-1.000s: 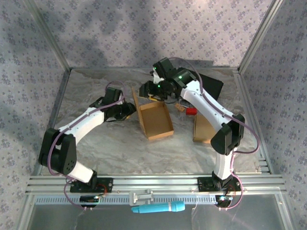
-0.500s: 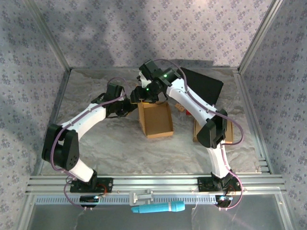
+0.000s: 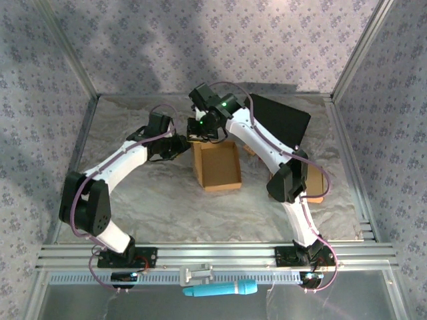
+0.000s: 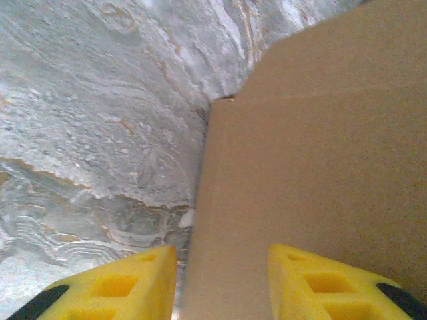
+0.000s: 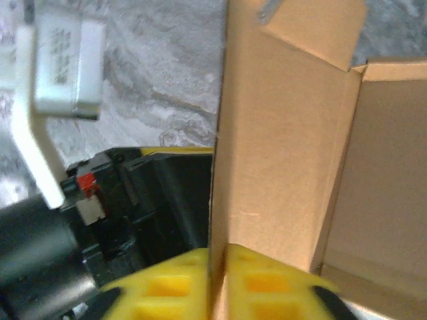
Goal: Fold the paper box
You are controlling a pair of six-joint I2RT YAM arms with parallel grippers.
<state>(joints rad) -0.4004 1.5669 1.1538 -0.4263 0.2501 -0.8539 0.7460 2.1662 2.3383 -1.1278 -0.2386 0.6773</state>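
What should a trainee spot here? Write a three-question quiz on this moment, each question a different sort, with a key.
1. True or false: the right gripper is shut on a wall of the paper box.
2. Where does the blue tool lie? A) inside the box; B) at the near edge, in front of the arm bases; C) on the black sheet.
3. Fill in: the left gripper stands ___ (open or shut), beside a box wall.
Key: 1 true; 2 B; 3 open.
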